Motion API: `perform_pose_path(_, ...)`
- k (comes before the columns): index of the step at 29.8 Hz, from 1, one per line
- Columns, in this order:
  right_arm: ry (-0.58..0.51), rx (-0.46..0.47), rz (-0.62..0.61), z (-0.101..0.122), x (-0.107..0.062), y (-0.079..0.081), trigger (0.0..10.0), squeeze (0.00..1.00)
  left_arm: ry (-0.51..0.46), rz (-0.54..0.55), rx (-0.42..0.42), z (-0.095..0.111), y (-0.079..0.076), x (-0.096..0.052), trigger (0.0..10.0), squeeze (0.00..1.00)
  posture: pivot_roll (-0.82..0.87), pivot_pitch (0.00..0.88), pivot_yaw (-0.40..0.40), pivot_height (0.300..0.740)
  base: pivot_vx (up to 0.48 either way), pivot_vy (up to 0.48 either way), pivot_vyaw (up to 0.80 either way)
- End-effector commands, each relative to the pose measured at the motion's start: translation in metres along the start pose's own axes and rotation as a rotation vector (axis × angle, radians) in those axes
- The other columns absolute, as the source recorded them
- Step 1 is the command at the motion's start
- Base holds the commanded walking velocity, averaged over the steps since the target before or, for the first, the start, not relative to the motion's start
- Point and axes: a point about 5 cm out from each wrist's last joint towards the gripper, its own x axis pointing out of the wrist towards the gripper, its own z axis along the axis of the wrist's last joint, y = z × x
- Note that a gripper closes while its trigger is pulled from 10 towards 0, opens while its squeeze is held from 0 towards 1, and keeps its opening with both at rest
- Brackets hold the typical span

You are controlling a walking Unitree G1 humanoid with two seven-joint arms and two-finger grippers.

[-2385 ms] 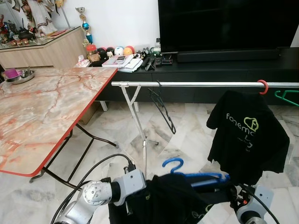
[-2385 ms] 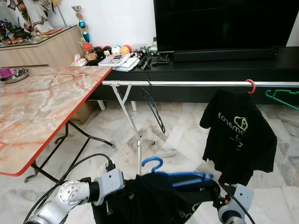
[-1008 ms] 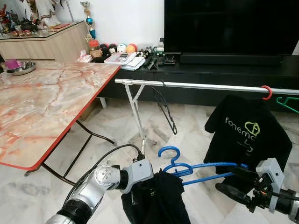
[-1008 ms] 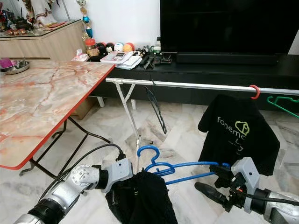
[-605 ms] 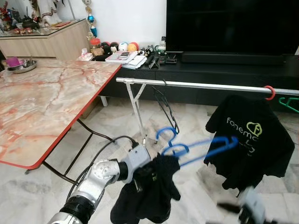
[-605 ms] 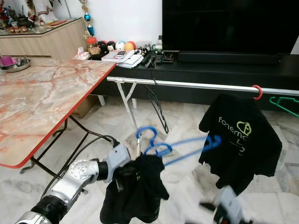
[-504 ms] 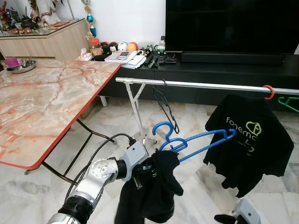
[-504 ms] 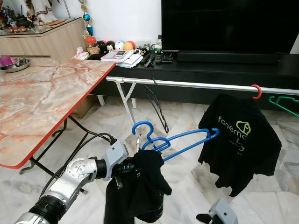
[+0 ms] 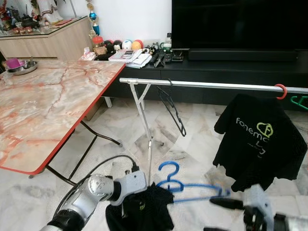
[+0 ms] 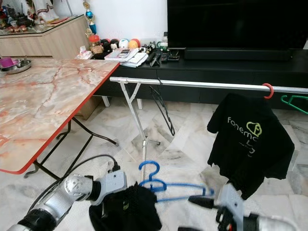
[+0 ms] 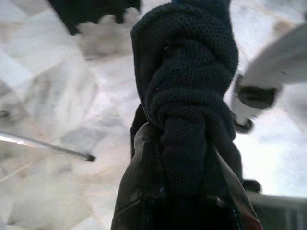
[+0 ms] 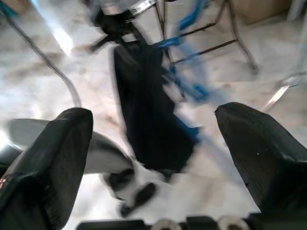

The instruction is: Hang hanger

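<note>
Left wrist view: left pincer (image 11: 184, 191) apparently gripping garment (image 11: 187, 96)

The black T-shirt (image 9: 259, 139) hanging at the right of the rail (image 9: 216, 85) reads roughly "fonemo"; smaller print below is illegible.

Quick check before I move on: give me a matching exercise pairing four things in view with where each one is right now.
Things:
1. blue hanger
2. red hanger
3. metal bowl
4. black hanger

Places:
A. on the marble table
B. hanging bare near the left end of the rail
C. low over the floor, in the left gripper with a bunched black shirt
D. on the rail, carrying the printed black shirt

Pairs: 1-C, 2-D, 3-A, 4-B
</note>
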Motion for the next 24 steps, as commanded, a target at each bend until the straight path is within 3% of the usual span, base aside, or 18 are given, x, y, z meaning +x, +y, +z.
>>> perform_pose_path(1, 0.032, -0.092, -0.035, 0.009, -0.005, -0.015, 10.0, 0.00, -0.011, -0.039, 0.042, 0.007, 0.002, -0.003, 0.0, 0.00, -0.03, 0.035, 0.079, 0.740, 0.000, 0.000, 0.00)
perform_pose_path(4, 0.061, -0.171, -0.046, 0.008, -0.001, -0.023, 10.0, 0.00, -0.032, -0.083, 0.039, 0.010, -0.001, -0.002, 0.0, 0.00, -0.05, 0.020, 0.075, 0.740, 0.000, 0.000, 0.00)
perform_pose_path(8, 0.090, -0.171, 0.022, -0.002, 0.015, -0.024, 10.0, 0.00, -0.042, -0.139, 0.084, 0.020, -0.004, 0.002, 0.0, 0.00, -0.04, 0.006, 0.069, 0.740, 0.000, 0.000, 0.00)
perform_pose_path(14, 0.106, -0.224, 0.068, 0.003, 0.031, -0.030, 10.0, 0.00, -0.071, -0.198, 0.151, 0.038, -0.007, 0.007, 0.0, 0.00, -0.03, 0.000, 0.062, 0.740, 0.000, 0.000, 0.00)
perform_pose_path(19, 0.083, -0.218, 0.136, 0.006, 0.036, -0.033, 10.0, 0.00, -0.083, -0.214, 0.168, 0.044, -0.010, 0.010, 0.0, 0.00, -0.01, 0.000, 0.059, 0.740, 0.000, 0.000, 0.00)
perform_pose_path(24, 0.139, -0.227, 0.202, -0.003, 0.042, -0.034, 10.0, 0.00, -0.066, -0.203, 0.187, 0.045, -0.007, 0.010, 0.0, 0.00, 0.00, 0.007, 0.045, 0.740, 0.000, 0.000, 0.00)
